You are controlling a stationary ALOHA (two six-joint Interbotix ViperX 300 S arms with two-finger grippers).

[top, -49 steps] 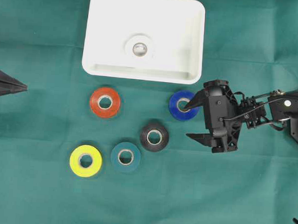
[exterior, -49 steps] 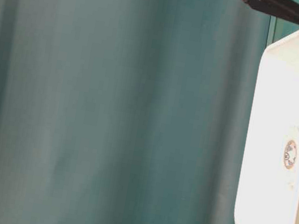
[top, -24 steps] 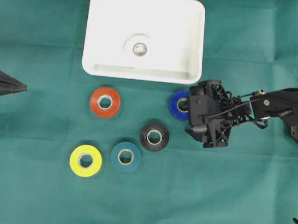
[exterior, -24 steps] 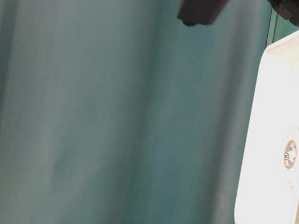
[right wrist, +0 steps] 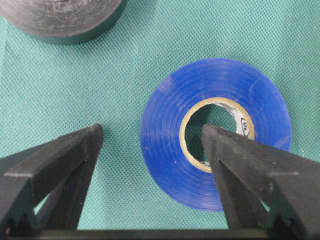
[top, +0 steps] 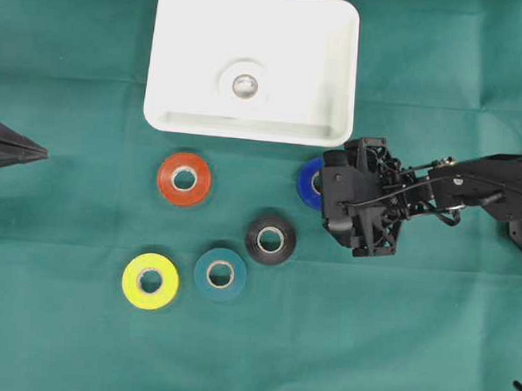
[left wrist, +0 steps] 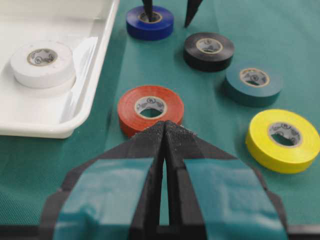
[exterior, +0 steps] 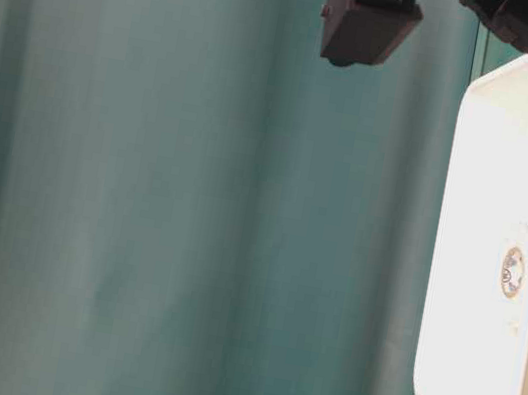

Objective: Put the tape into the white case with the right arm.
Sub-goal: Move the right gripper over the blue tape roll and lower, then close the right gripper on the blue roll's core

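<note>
The white case (top: 191, 34) lies on the green desk (top: 79, 326), just beyond the blue tape (right wrist: 216, 135), which lies flat beside its near corner. The right claw (right wrist: 150, 145) stands open astride the roll's wall, one finger (right wrist: 227, 150) in the core, the other (right wrist: 75, 150) outside; the left claw (left wrist: 165, 135) rests closed, well apart.

Six tape rolls total: one white roll (left wrist: 42, 64) inside the one white case (top: 173, 112), five on the green cloth (top: 61, 325). Those five, one each: blue (top: 309, 182), orange-red (top: 184, 178), black (top: 270, 240), teal (top: 220, 274), yellow (top: 150, 281). Two grippers: left gripper (left wrist: 164, 131), right gripper (right wrist: 150, 135). One case, one cloth.
</note>
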